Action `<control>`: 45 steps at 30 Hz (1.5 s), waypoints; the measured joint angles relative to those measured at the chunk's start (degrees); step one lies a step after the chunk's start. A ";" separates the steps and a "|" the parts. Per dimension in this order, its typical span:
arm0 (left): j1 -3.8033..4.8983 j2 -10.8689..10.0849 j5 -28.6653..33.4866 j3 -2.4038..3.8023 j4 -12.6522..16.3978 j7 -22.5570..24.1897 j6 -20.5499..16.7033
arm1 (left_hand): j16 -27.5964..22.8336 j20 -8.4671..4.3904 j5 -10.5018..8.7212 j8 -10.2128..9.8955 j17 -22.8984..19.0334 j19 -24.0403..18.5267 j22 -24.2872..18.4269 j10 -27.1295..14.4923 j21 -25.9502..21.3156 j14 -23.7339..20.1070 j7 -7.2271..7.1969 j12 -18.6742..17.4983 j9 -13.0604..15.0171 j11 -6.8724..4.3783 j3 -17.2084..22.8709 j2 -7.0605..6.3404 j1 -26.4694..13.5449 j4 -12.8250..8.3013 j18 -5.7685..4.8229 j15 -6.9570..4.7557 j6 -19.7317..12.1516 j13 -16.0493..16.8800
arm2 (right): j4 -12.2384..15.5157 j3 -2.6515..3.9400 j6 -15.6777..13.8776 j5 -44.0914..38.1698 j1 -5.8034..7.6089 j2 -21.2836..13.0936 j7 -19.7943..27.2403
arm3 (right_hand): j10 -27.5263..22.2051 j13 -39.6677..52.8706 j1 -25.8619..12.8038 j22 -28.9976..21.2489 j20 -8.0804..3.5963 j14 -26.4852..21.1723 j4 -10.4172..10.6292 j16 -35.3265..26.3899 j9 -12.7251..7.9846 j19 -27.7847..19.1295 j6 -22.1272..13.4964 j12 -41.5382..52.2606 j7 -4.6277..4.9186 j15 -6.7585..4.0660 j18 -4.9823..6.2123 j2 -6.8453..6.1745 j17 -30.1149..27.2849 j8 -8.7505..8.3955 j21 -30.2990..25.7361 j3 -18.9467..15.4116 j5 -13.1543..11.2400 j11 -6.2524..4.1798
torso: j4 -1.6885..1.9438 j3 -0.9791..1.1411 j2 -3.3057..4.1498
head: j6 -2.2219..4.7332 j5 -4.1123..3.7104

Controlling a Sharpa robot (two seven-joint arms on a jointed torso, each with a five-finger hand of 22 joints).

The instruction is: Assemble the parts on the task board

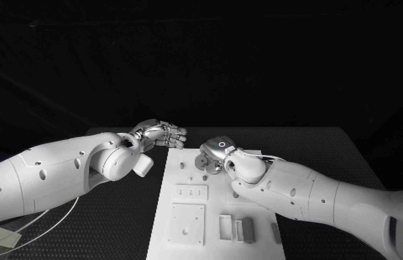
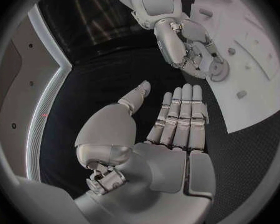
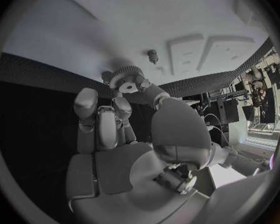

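Desk (image 1: 109,213) of black textured surface carries the white rectangular task board (image 1: 210,213) at its middle. Above the board's far end, the right hand (image 1: 215,154) pinches a small round ridged grey gear (image 3: 127,78) in its fingertips. The left hand (image 1: 161,134) hovers released just off the board's far left corner, fingers straight and holding nothing.

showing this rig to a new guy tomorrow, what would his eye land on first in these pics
Probably the right hand at the far end of the white task board, its fingertips pinching a round toothed part just above the plate. Next, the left hand, held flat and holding nothing over the black table beside the board's far left corner.
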 measured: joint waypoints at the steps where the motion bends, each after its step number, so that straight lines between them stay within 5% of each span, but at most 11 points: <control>1: 0.00 -0.05 0.00 0.00 0.01 0.00 0.00 | 0.00 0.00 0.00 0.00 0.00 0.00 0.00 0.00 0.00 0.00 0.00 0.00 0.00 0.00 0.00 0.00 0.00 0.00 0.00 0.00 0.00 0.00 | -0.20 0.00 0.03 0.04 -0.03 -0.01 0.00 | 0.00 -0.01 0.00 0.00 0.00 0.00 0.00 0.00 0.00 0.00 0.00 0.00 0.00 0.00 0.00 0.00 0.00 0.00 0.00 0.00 0.00 0.00 | 0.00 0.00 0.00 | -0.03 0.04; 37: -0.01 0.16 -0.02 0.00 -0.16 0.00 0.02 | -0.22 0.21 0.00 0.00 0.10 0.21 0.00 0.00 0.00 -0.02 0.00 -0.23 -0.01 0.00 0.00 0.00 0.00 0.00 0.00 -0.02 0.00 -0.01 | -2.28 0.02 -0.54 0.55 -0.52 1.65 0.05 | -0.17 -0.51 -0.16 0.00 0.08 -0.09 0.16 -0.22 -0.06 -0.07 -0.26 -0.61 0.27 0.09 0.00 -0.16 -0.50 -0.10 0.00 0.16 -0.05 0.18 | -0.13 0.02 -0.03 | -0.51 0.53; 45: -0.01 0.15 -0.02 0.00 -0.17 0.00 0.03 | -0.22 0.21 0.00 0.00 0.14 0.21 0.00 0.00 0.00 -0.02 0.00 -0.23 -0.01 0.00 0.00 0.00 0.00 0.00 0.00 -0.02 0.00 0.00 | -2.54 0.02 -0.47 1.06 -0.54 1.97 0.34 | -0.84 -0.99 0.30 0.00 0.18 -0.42 0.39 -0.44 -0.58 -0.17 -1.96 -0.92 1.97 0.41 0.00 -0.75 -0.96 -1.97 -0.25 0.08 -0.04 0.85 | -0.16 0.01 -0.03 | -0.55 0.52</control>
